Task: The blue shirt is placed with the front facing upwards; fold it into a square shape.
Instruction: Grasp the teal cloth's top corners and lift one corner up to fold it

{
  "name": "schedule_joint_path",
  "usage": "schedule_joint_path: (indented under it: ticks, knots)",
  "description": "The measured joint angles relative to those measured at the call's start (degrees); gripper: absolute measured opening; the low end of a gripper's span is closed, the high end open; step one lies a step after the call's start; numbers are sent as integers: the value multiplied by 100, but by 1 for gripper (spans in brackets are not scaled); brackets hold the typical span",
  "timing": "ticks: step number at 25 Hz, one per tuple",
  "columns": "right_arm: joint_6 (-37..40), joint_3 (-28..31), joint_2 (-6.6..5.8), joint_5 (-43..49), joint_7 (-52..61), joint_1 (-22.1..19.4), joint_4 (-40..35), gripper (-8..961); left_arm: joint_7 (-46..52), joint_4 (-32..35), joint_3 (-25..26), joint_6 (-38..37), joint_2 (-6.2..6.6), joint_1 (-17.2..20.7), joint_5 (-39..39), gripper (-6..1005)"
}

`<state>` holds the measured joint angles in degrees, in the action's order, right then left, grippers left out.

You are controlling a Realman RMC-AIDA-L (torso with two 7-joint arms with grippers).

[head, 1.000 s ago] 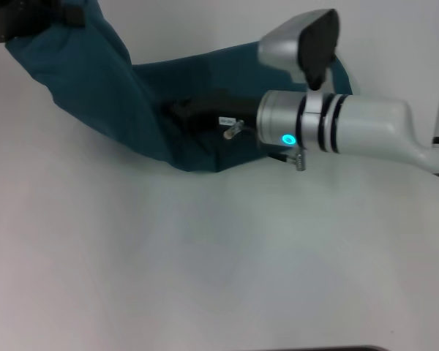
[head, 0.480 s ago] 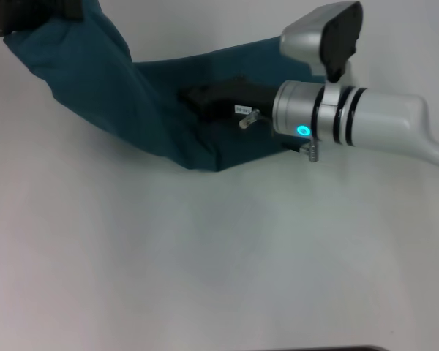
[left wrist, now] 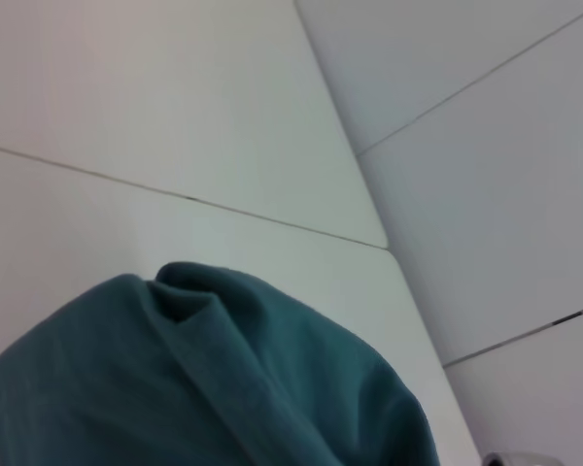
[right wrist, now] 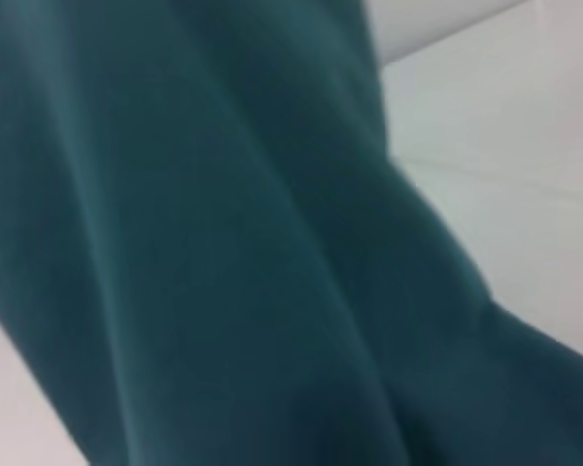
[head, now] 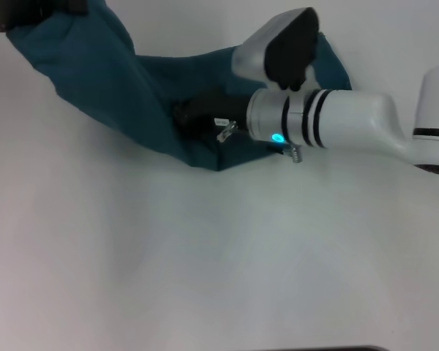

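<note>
Draping from eleven o'clock down toward the table's middle, the blue shirt (head: 110,80) is hanging because my left gripper (head: 18,11) is lifting one end there (grip hidden, I cannot tell). My right gripper (head: 194,115) is reaching in at one o'clock, low against the cloth, its black fingers in view.

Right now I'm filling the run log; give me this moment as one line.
stage: mid-fold | blue shirt: bunched, part lifted at far left | left gripper: holding shirt up | right gripper: low against shirt | table
</note>
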<state>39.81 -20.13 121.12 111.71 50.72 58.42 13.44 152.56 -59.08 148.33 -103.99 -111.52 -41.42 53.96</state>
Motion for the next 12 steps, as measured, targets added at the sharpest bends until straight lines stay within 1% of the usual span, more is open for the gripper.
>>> schedule_joint_path:
  ticks: [4,7,8,9,10,12]
  knots:
    - [41,224,5,217,-2,72,69,6,2,0,-14,-15,-16,-28,46,78]
    - [157,337,-24,318,43,58,81,8,7,23,-8,20,8,-30,44,78]
    - [188,377,-38,327,62,15,82,8,14,36,-6,45,22,-29,33,78]
    - [306,483,-77,333,113,-127,58,9,19,46,-5,69,38,-23,19,78]
    - [306,483,-77,333,113,-127,58,9,35,54,-10,116,57,-3,-8,78]
    - [526,591,-113,337,237,-339,-77,10,75,64,-23,189,90,30,-44,78]
